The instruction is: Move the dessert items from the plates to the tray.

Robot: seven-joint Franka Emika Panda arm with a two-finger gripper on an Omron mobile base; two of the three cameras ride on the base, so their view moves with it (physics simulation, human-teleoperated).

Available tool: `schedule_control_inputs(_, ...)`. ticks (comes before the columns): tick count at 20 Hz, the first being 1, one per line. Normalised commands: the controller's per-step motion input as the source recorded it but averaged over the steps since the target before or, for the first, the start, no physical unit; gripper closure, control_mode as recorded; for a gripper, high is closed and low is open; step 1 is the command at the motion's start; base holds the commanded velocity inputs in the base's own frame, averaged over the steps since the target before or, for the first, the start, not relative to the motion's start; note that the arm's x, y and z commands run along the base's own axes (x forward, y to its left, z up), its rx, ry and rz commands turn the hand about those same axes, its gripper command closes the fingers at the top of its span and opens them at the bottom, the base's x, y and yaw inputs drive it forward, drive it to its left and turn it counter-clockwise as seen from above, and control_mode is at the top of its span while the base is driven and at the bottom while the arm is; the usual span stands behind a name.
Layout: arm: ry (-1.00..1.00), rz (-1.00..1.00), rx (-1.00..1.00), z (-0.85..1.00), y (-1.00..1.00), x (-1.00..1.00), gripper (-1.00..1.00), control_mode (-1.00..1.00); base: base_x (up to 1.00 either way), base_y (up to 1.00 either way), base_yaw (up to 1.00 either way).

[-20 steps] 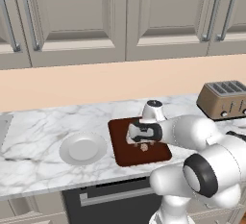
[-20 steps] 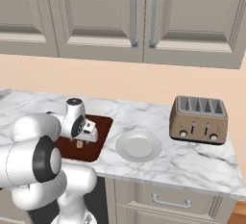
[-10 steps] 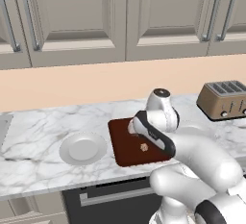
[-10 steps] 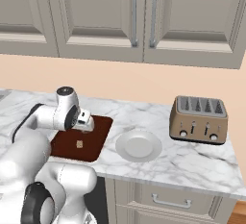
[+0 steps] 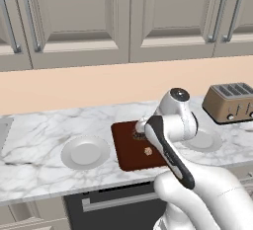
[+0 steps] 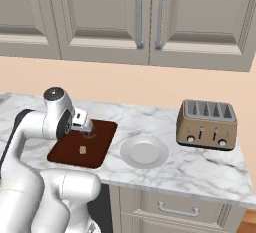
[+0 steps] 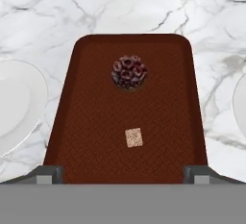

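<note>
2 treats, the cupcake (image 7: 129,72) and the tan morsel (image 7: 134,138), lie on the tray (image 7: 91,136) ahead of the tool (image 7: 123,176), which is spread wide and empty. Both plates (image 5: 85,152) flank it bare on the desk (image 7: 53,21), so the job looks finished.

Even bright rendered light, soft shadows, sharp.

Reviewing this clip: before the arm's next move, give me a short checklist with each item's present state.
1. Maroon cupcake on the tray: ok.
2. Tan morsel on the tray: ok.
3. Left plate free of dessert: ok.
4. Right plate free of dessert: ok.
5. Gripper holding nothing, finger tips wide apart: ok.
6. Toaster away from the arm: ok.
</note>
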Motion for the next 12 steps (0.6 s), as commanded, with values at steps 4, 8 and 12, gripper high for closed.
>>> schedule_control_inputs(4, -0.14, 0.00, 0.01, 0.39, 0.00, -0.38, -1.00, -1.00, 0.00, 0.00, 0.00)
schedule_control_inputs(8, -0.18, 0.00, 0.03, 0.34, 0.00, -0.44, -1.00, -1.00, 0.00, 0.00, 0.00)
schedule_control_inputs(12, -0.13, 0.00, 0.00, 0.45, 0.00, -0.09, -1.00, -1.00, 0.00, 0.00, 0.00)
